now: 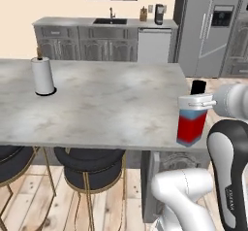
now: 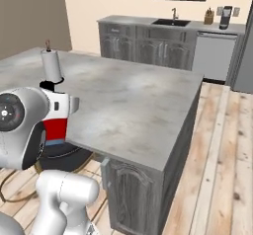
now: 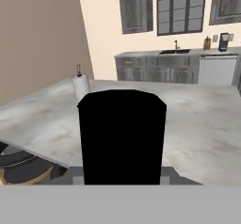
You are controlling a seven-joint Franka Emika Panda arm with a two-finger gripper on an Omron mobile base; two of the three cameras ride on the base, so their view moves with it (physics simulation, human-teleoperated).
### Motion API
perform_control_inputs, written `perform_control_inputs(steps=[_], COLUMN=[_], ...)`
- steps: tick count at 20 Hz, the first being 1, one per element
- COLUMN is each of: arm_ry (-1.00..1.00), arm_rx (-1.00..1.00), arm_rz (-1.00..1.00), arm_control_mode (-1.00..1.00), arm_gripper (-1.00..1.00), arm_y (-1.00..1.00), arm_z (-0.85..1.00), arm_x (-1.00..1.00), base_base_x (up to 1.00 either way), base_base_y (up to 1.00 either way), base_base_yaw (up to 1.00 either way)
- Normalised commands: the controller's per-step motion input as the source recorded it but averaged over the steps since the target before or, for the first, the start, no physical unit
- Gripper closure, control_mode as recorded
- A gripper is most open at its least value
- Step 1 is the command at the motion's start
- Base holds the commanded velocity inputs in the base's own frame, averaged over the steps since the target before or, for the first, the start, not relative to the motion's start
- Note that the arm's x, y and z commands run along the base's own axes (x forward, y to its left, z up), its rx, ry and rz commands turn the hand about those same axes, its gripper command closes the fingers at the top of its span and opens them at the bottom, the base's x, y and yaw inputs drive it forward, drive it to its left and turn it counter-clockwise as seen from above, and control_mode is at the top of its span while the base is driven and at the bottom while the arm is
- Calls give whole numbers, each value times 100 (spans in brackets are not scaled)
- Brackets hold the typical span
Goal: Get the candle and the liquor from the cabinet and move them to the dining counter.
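Liquor (image 1: 191,123) gripped by fingers (image 1: 207,102), black cap blocking hand view, dining counter (image 1: 106,104) beyond.

The white arm rises from 5 o'clock in the left base view, elbow bent, forearm reaching toward 9 o'clock. Its gripper (image 1: 196,100) is held level, jaws clamped on the liquor (image 1: 191,126), which hangs upright beneath the fingers.
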Motion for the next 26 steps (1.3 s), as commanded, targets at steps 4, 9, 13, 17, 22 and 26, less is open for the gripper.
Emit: perform_control_inputs(steps=[4, 9, 13, 17, 22, 26], arm_ry=[0, 0, 0, 0, 0, 0], arm_rx=[0, 0, 0, 0, 0, 0], arm_rz=[0, 0, 0, 0, 0, 0], arm_control_mode=[100, 100, 100, 100, 100, 100], arm_gripper=[100, 100, 100, 100, 100, 100], arm_y=[0, 0, 0, 0, 0, 0], arm_z=[0, 0, 0, 0, 0, 0], arm_x=[0, 0, 0, 0, 0, 0], base_base_x=[49, 37, 26, 43, 48, 42], base_base_y=[18, 6, 3, 7, 8, 8], base_base_yaw=[-1, 0, 0, 0, 0, 0])
